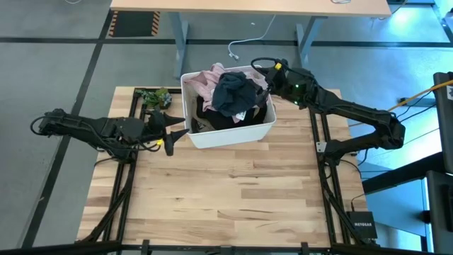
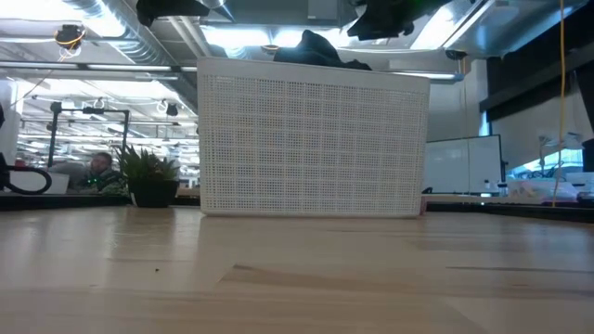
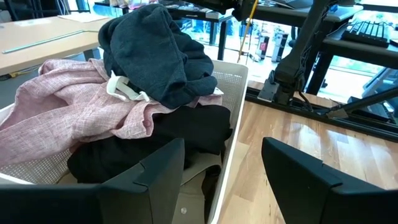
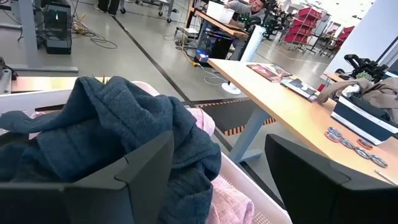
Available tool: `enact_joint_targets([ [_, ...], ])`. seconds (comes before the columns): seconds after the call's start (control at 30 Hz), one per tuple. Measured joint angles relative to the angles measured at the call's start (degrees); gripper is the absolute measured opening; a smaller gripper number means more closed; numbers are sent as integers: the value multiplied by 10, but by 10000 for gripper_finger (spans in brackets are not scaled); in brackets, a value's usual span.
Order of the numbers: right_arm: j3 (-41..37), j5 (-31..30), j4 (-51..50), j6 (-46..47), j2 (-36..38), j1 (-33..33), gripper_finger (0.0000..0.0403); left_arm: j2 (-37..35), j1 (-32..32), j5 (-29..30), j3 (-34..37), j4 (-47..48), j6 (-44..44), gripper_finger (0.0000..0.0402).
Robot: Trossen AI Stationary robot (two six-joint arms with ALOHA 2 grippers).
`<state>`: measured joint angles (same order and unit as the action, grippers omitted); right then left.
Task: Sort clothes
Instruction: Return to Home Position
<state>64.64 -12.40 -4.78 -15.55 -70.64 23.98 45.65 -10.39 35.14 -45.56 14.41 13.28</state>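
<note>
High view: clothes (image 1: 230, 95) heaped in white bin (image 1: 233, 136), frame centre; sorting judged complete.
Low view: clothes crest bin rim.
Left wrist view: left gripper (image 3: 224, 146) beside bin, jaws wide, empty.
Right wrist view: right gripper (image 4: 221, 137) at bin rim, jaws wide, empty.

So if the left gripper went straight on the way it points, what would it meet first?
Probably the near wall of the white bin, right ahead of the left gripper; the black garment lies just inside.

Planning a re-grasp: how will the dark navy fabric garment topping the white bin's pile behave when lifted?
Likely floppy: the dark navy fabric garment lies crumpled in soft folds. It may drag the pale pink fabric shirt it rests on.
</note>
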Motion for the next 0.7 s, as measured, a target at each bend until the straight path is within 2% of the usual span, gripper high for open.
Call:
enact_joint_targets([
  [0.7,0,31,-3,0,1,-1,271,0,0,0,0,0,-5,209],
])
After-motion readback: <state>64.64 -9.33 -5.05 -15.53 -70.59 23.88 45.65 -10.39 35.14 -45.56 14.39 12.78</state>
